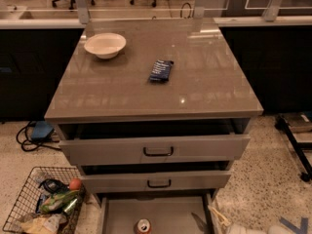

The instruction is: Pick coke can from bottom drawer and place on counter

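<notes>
The coke can [143,226] stands upright on the flat grey floor of the open bottom drawer [122,213], at the bottom edge of the camera view, its silver top and pull tab facing up. The counter [122,91] is the glossy grey-brown top of the cabinet in the middle of the view. The gripper's fingers are not in view, but the arm is just entering at the bottom right.
A white bowl [105,45] sits at the counter's far left and a dark blue snack packet [161,70] near its middle. Two upper drawers [156,150] stand slightly open. A wire basket [41,206] of items lies on the floor at lower left. A black stand [295,140] is at right.
</notes>
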Controlling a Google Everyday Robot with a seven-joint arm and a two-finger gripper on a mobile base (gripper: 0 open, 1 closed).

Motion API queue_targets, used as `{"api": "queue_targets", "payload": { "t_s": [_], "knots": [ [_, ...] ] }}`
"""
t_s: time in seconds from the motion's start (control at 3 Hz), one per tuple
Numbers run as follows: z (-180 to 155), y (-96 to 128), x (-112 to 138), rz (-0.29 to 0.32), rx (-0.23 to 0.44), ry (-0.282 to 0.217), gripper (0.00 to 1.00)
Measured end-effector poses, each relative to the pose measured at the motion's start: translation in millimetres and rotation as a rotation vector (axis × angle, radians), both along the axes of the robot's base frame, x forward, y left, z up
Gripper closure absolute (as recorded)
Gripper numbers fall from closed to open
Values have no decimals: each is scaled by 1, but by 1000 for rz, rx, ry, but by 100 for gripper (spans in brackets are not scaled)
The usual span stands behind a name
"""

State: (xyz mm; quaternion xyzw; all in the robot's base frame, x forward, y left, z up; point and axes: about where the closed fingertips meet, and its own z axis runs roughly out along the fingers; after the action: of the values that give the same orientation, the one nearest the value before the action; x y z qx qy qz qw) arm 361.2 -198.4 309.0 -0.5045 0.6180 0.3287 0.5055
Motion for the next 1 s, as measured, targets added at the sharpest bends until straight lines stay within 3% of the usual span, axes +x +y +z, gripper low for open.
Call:
{"api": "queue_targets", "payload": {
  "t_s": [0.67,1.0],
  "knots": [
    [-35,79,12,58,6,47,0],
    [-64,119,18,77,74,66,0]
  ]
}}
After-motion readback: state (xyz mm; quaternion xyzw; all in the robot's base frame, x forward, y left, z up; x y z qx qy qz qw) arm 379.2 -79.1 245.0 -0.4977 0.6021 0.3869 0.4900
